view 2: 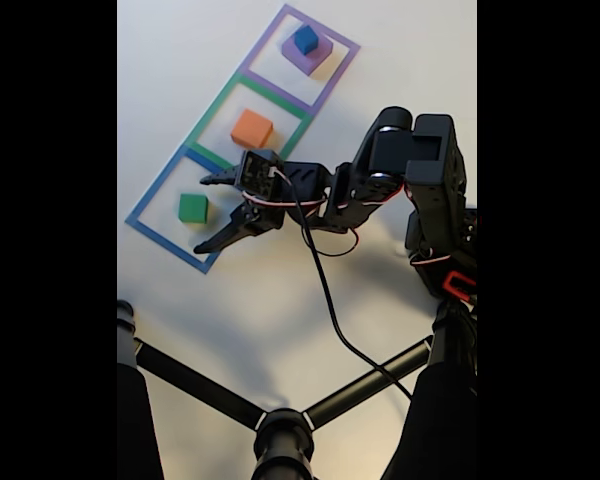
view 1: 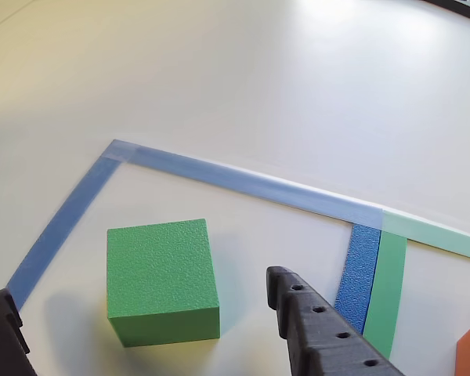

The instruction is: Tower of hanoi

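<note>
Pincer (view 2: 208,212) spread wide — empty, green block (view 2: 192,208) just beside, inside blue tape outline (view 1: 243,182)

A: "The block (view 1: 163,278) in the blue taped outline (view 1: 243,182) is green, with a pebbled face."
B: "An orange block (view 2: 251,129) sits in the green outline (view 2: 248,123); a blue cube (view 2: 305,39) tops the purple block (view 2: 311,56)."

It looks like a hobby or lab robotics bench: a plain white tabletop (view 2: 280,290) marked with taped blue, green and purple square outlines (view 2: 242,130), a black tripod-like stand (view 2: 280,425) in the foreground, and a small black servo arm with loose wiring (view 2: 320,270).
</note>
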Robot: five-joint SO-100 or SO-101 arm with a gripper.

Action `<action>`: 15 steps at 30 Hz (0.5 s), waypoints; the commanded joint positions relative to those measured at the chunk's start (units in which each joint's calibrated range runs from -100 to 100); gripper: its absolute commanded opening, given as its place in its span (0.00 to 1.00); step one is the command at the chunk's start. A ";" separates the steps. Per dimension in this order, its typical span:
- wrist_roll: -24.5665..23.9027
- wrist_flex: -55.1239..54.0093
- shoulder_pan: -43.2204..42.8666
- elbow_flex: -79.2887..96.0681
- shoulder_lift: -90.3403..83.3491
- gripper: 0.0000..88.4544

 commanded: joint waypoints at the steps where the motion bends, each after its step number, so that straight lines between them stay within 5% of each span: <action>1: 0.19 0.15 -0.83 -1.84 -0.41 0.39; 15: 0.19 0.48 -1.89 -4.83 1.84 0.25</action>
